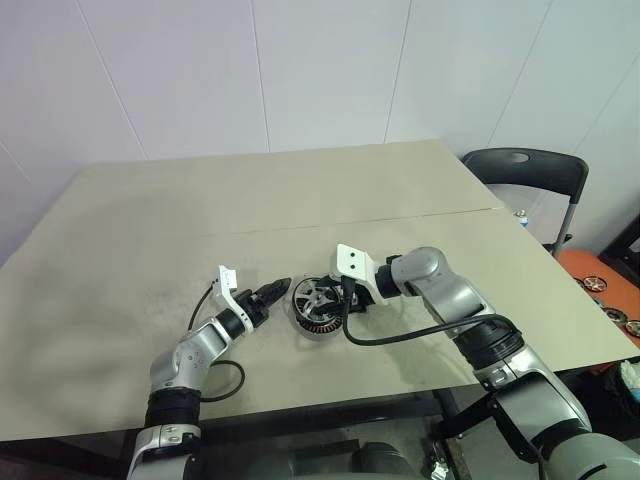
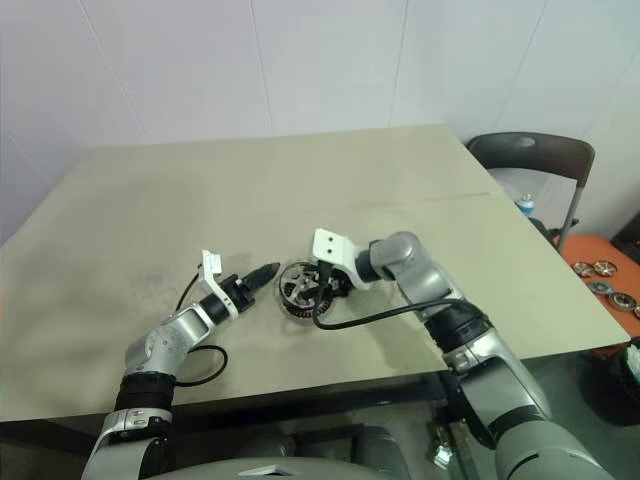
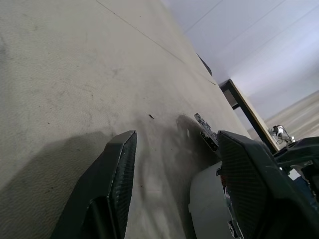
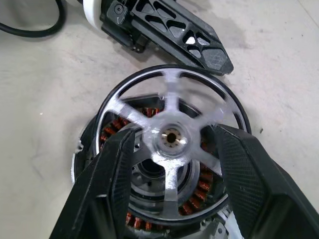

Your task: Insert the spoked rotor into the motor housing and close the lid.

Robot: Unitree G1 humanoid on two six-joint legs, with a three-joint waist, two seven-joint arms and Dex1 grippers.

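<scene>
On our left side we see our left gripper low over the tan table. Its two black fingers point toward the middle of the table, and in the left wrist view they stand apart with nothing between them. The tip of this gripper is just beside the left edge of the motor housing, but we cannot tell if it touches.

Next comes the motor housing itself. It sits on the table near the front edge, between our two grippers. It is a round, shallow pot with a dark rim. Inside it we see a ring of copper-brown windings.

The spoked rotor lies on top of the housing. It has a thin black rim, shiny silver spokes and a small hub in the middle. It looks tilted, with one side up on the housing's rim, so it is not sitting flat inside.

Then comes our right gripper. It reaches in from the right and points down at the rotor. Its two black fingers stand apart, one on each side of the hub, over the spokes. We cannot tell if they touch the rotor.

A black cable hangs from our right wrist and loops through the air back to our right forearm. Far to the right, past the table, stands a dark chair.
</scene>
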